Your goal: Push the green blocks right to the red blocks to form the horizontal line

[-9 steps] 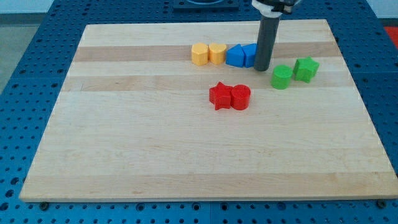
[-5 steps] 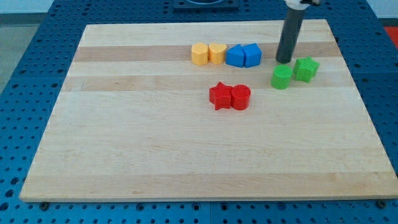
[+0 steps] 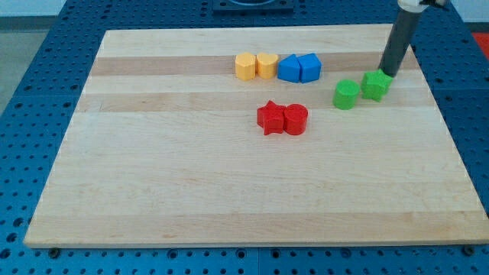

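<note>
A green cylinder and a green star sit side by side at the board's upper right. A red star and a red cylinder touch each other near the middle, lower and to the left of the green pair. My tip is at the upper right edge of the green star, touching or almost touching it. The rod rises from there out of the view's top.
Two yellow blocks and two blue blocks form a row near the view's top, left of the green blocks. The wooden board lies on a blue perforated table; its right edge is close to my tip.
My tip has moved right, from beside the blue blocks, past the green cylinder, to the upper right of the green star. No block has visibly moved.
</note>
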Available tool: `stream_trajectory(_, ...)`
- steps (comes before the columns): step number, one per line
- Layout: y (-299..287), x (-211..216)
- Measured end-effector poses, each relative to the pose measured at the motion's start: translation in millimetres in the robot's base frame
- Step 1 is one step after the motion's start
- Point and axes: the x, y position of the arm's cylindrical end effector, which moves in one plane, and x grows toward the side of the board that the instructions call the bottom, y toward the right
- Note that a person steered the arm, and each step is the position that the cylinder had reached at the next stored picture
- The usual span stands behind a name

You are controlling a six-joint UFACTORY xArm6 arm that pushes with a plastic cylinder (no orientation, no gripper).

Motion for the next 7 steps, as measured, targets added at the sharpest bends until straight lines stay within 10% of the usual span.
stream_trajectory(7, -45.5, 14.1)
